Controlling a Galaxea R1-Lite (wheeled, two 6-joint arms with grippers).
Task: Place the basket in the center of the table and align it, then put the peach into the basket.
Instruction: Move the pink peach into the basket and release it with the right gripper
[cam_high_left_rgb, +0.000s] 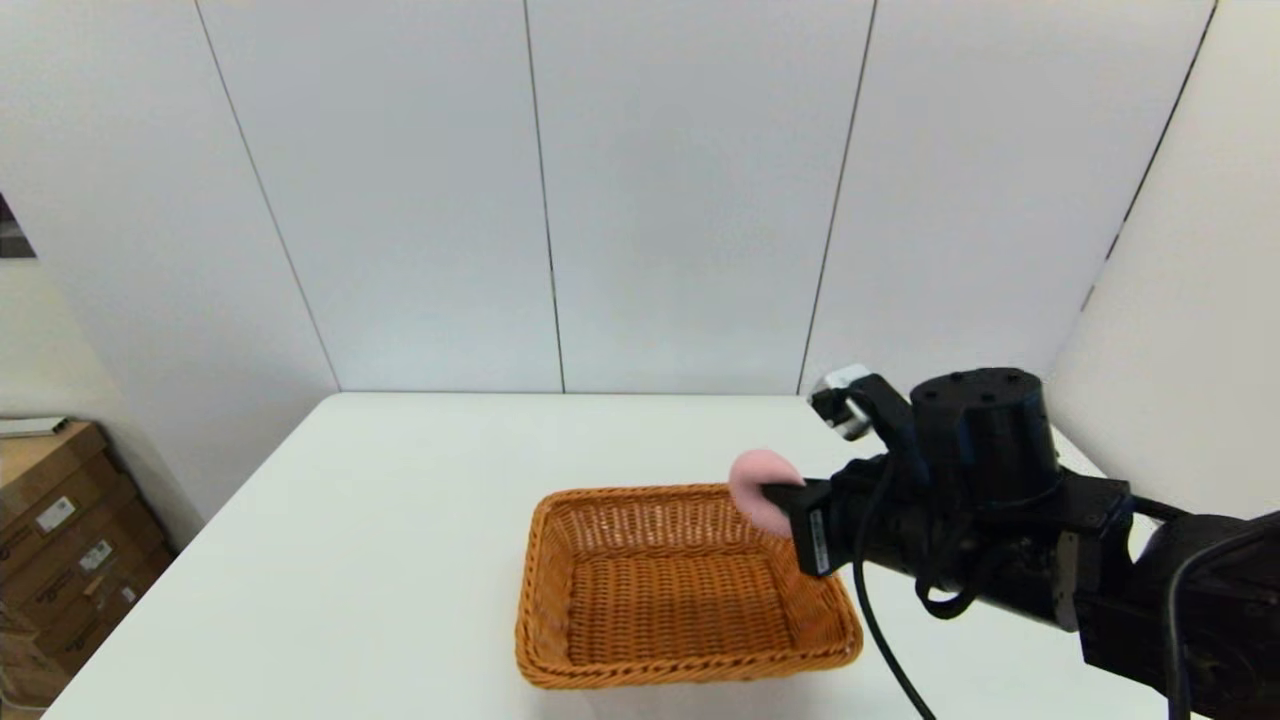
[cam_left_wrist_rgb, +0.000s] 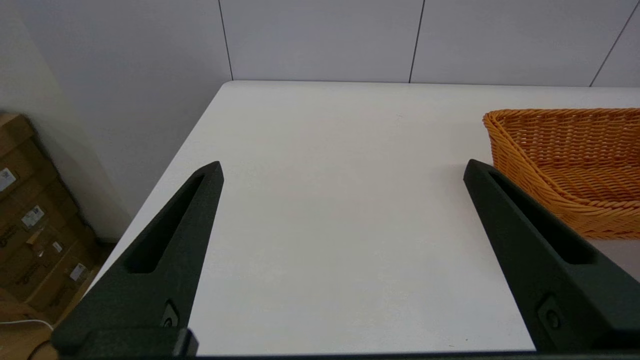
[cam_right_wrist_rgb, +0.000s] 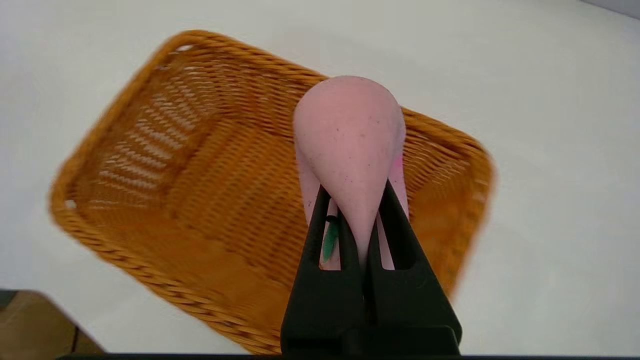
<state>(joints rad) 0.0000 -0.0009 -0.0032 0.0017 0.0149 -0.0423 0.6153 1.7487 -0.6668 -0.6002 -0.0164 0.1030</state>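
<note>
The left gripper (cam_left_wrist_rgb: 342, 170) is idle over the left part of the table (cam_high_left_rgb: 380, 520), fingers spread wide and holding nothing, with the basket's left wall just beside its right finger in the left wrist view. The basket (cam_high_left_rgb: 600, 665) sits on the table toward the near edge, roughly midway between the left and right edges, its long sides about parallel to that edge; placement looks done. It is empty. The right gripper (cam_high_left_rgb: 785, 495) hangs over the basket's far right corner, fingers pinched narrow on the peach (cam_high_left_rgb: 757, 478), which is clear of the weave and not yet released. In the right wrist view the peach (cam_right_wrist_rgb: 350, 155) deforms between the fingers: judged soft, light and not fragile. A hold across its broad middle would be safer than one near the tapered end, where it could squeeze out.
</note>
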